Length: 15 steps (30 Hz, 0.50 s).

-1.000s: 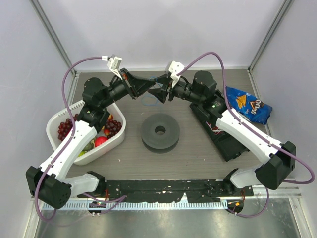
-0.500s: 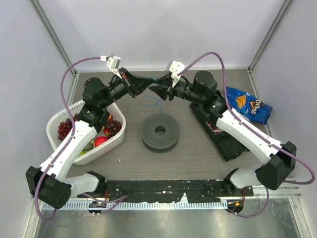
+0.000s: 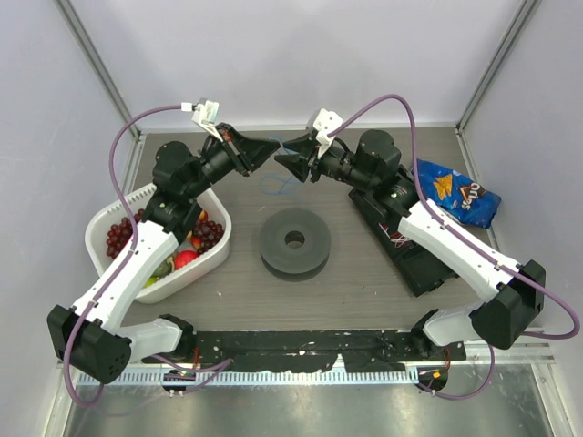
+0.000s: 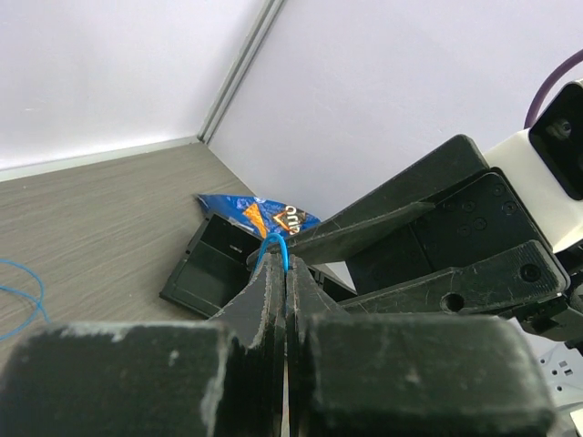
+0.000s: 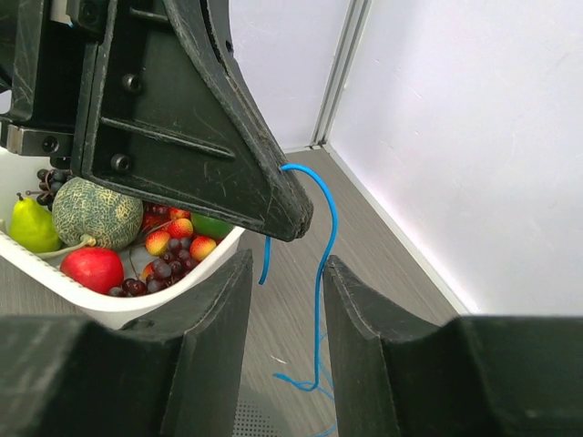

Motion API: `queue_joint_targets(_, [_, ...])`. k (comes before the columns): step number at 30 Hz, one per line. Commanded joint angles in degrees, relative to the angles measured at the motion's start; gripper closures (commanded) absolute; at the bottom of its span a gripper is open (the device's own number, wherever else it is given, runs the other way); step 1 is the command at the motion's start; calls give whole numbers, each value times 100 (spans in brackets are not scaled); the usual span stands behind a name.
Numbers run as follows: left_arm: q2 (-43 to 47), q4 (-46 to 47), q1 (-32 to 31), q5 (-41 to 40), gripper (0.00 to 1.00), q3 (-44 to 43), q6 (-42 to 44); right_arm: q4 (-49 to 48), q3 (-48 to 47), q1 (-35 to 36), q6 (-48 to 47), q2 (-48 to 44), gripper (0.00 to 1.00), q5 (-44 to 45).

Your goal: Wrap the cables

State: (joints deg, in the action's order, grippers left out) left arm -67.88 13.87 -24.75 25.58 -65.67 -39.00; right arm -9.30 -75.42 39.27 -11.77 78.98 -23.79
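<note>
— How do our grippers stand?
— Our left gripper (image 4: 278, 266) is pinched together on the blue cable (image 4: 276, 244), with a small loop poking above its tips. Our right gripper (image 5: 284, 273) has its fingers apart, and the strand hangs in the gap, unclamped.
— Room around us?
— We meet tip to tip near the back edge of the table (image 3: 364, 291). More cable lies loose on it beneath us.
— And the views?
— The right wrist view catches the fruit basket (image 5: 109, 309); the left wrist view catches the chip bag (image 4: 260, 214) instead.

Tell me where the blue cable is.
The blue cable is pinched in the left pincer, raised over the far middle of the table; its strands hang down to it.
</note>
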Motion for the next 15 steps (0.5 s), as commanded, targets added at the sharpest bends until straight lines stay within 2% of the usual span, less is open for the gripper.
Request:
queue_joint_targets(1, [-15,90,-29,-115,100,-289,-98,-371,-70,46,43,-137,58,85])
queue_joint_targets(15, [81,353,-73,280,100,-157,-160,-301,-26,55,-27,-102,60,278])
